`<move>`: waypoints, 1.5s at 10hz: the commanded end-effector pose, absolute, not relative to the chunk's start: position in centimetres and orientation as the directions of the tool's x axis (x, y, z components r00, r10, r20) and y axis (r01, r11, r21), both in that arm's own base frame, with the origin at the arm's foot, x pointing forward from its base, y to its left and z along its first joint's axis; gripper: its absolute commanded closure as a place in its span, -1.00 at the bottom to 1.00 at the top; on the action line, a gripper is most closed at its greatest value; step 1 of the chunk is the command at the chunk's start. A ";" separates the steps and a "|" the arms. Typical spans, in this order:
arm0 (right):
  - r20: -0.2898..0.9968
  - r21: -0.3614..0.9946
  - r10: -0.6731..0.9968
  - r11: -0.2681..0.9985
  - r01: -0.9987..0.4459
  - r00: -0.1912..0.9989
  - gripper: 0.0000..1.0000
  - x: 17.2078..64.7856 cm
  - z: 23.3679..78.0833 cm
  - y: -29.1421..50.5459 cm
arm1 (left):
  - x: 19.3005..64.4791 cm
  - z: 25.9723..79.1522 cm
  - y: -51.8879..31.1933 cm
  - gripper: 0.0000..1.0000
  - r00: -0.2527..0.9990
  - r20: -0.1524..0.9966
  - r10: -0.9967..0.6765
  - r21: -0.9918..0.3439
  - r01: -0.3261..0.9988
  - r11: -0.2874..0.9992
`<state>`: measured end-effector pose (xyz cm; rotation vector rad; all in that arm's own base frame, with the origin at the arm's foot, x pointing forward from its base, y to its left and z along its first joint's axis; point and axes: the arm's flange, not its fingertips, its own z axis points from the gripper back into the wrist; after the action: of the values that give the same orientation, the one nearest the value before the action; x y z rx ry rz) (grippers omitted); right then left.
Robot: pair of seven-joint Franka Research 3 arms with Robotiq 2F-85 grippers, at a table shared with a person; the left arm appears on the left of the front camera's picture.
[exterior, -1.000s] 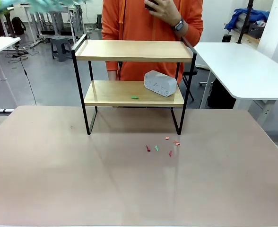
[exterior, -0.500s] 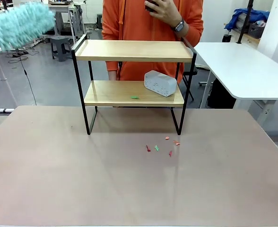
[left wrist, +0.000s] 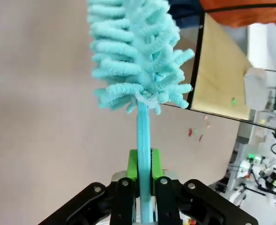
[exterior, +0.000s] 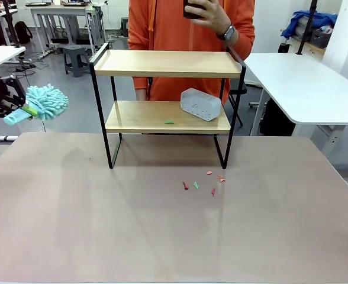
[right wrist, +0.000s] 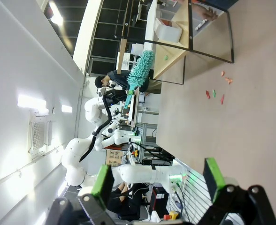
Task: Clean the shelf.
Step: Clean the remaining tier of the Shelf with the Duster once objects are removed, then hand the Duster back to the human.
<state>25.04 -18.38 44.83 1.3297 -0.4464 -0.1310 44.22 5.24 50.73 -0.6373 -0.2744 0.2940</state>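
Note:
The shelf [exterior: 168, 63] stands mid-table, two wooden boards in a black frame. On its lower board lie a white box [exterior: 200, 103] and a green scrap [exterior: 169, 122]. At the far left, level with that board, my left gripper [exterior: 25, 110] is shut on the handle of a turquoise duster [exterior: 47, 100], clear of the shelf. The left wrist view has the handle [left wrist: 142, 136] clamped between the green pads [left wrist: 133, 165], the fluffy head [left wrist: 135, 56] pointing toward the shelf [left wrist: 218, 79]. My right gripper [right wrist: 157, 183] stands open with nothing in it, far from the shelf [right wrist: 194, 33].
Several small red and green scraps [exterior: 203, 183] lie on the table in front of the shelf. A person in an orange top [exterior: 192, 35] stands behind it, holding a dark phone. A white table stands at the right.
The duster has swung down from the top left corner to the left of the shelf, at lower-board height. My left gripper has come into the front view.

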 end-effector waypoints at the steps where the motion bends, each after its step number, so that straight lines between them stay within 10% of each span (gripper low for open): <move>1: 0.264 0.950 -0.332 0.252 -0.185 0.905 -1.00 25.0 44.9 -18.6 | 42.4 52.9 7.2 0.75 0.899 0.230 0.373 -0.710 -0.107 0.696; 11: 0.239 0.956 -0.343 0.246 -0.159 0.908 -1.00 25.0 44.8 -18.4 | 42.5 53.0 7.1 0.75 0.903 0.208 0.375 -0.697 -0.132 0.705; 15: 0.528 0.844 -0.264 0.057 -0.533 0.807 -1.00 23.5 55.5 -15.3 | 36.2 62.0 7.6 0.75 0.813 0.583 0.006 -0.791 0.565 0.237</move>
<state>23.01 -18.16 53.82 1.4463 -0.6454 0.0928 36.40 7.73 62.75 -1.0662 -0.5868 -0.1311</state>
